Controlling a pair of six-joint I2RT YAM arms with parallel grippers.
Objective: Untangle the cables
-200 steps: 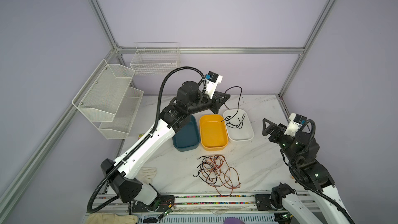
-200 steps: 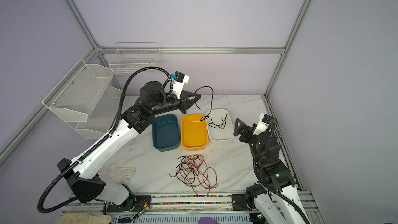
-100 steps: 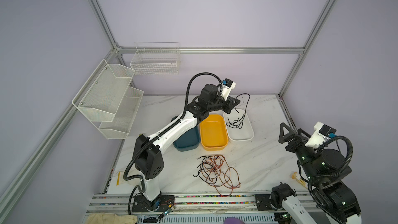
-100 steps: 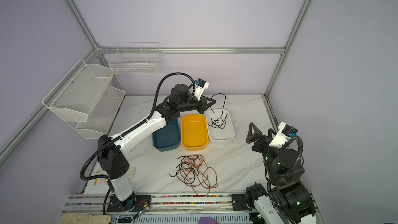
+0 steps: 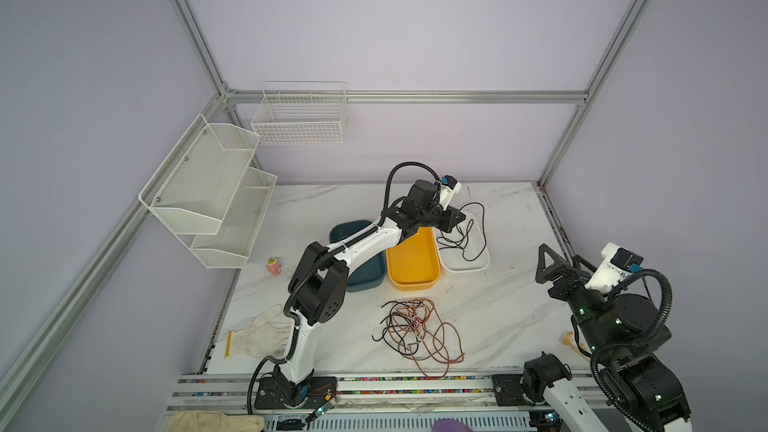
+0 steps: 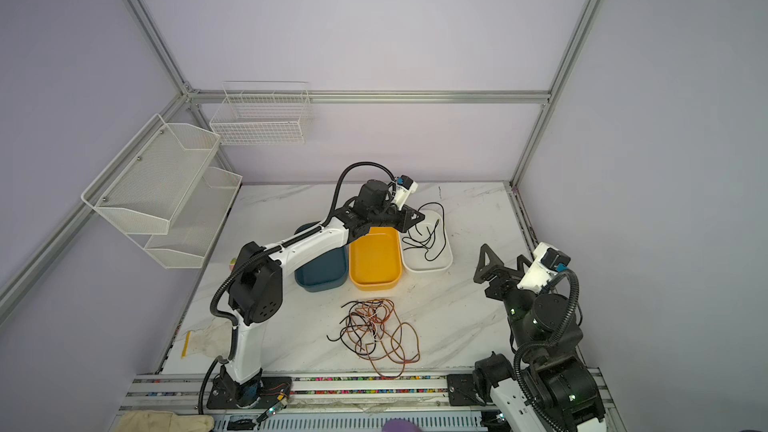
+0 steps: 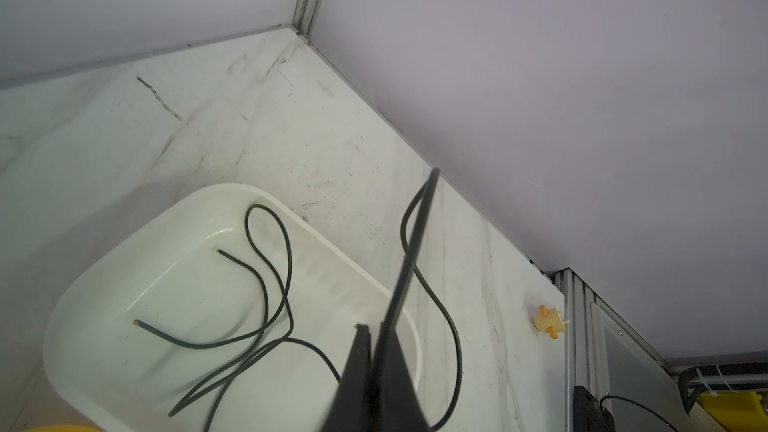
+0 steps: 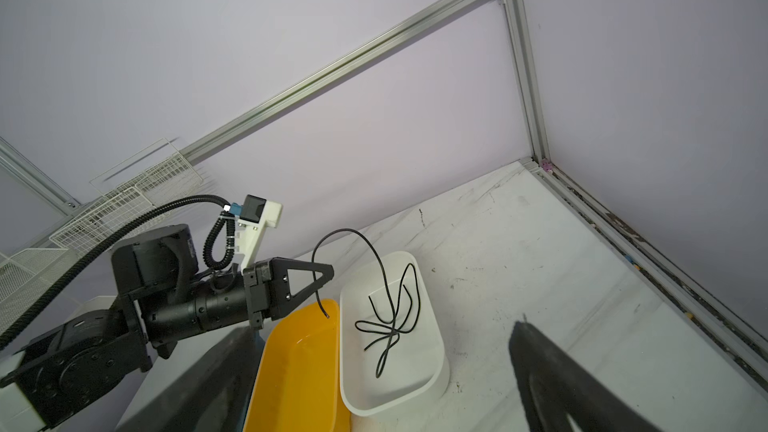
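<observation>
noting the left gripper [image 8: 328, 275] pinched tight on one black cable [image 8: 390, 327], we find it held over the white tray [image 8: 395, 384], we judge so the strand settles there, apart from the others. the tangle [image 5: 415, 326] lies on the table [image 5: 498, 305] before the yellow tray [image 5: 413, 261]. the right gripper [image 5: 559, 263] stands wide, empty, well apart.

left arm [image 5: 365, 243] extended forward, left jaws closed | right arm [image 5: 623, 326] folded up, right jaws seemingly apart
</observation>
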